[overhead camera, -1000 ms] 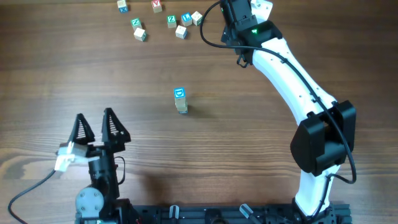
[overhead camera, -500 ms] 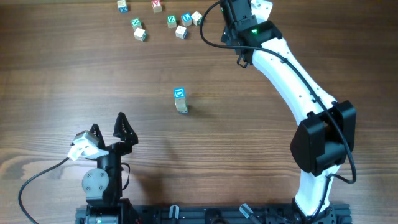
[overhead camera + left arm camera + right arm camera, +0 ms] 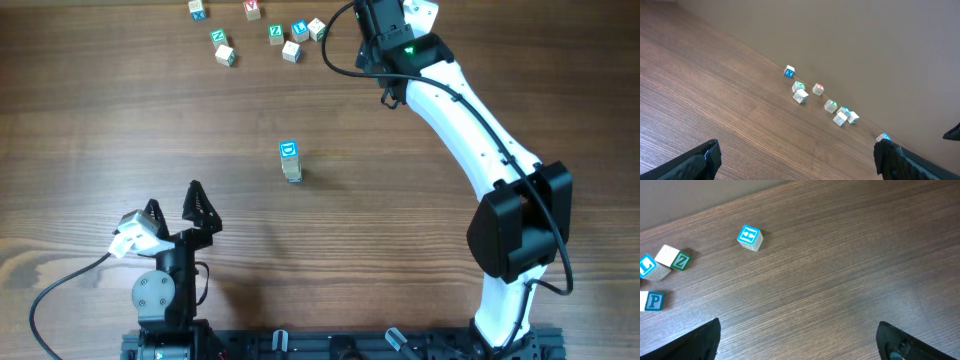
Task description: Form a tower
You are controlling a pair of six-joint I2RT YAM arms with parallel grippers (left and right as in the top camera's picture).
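Here, tower (image 3: 290, 160) upright, well apart from both open jaws

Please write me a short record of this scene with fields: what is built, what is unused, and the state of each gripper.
built: the tower stands alone mid-table, blue face on top; its cube count is unclear from above
unused: nine loose cubes scattered at the far edge of the table
left side: left gripper open, empty, far from the tower
right side: right gripper open, empty, near the loose cubes
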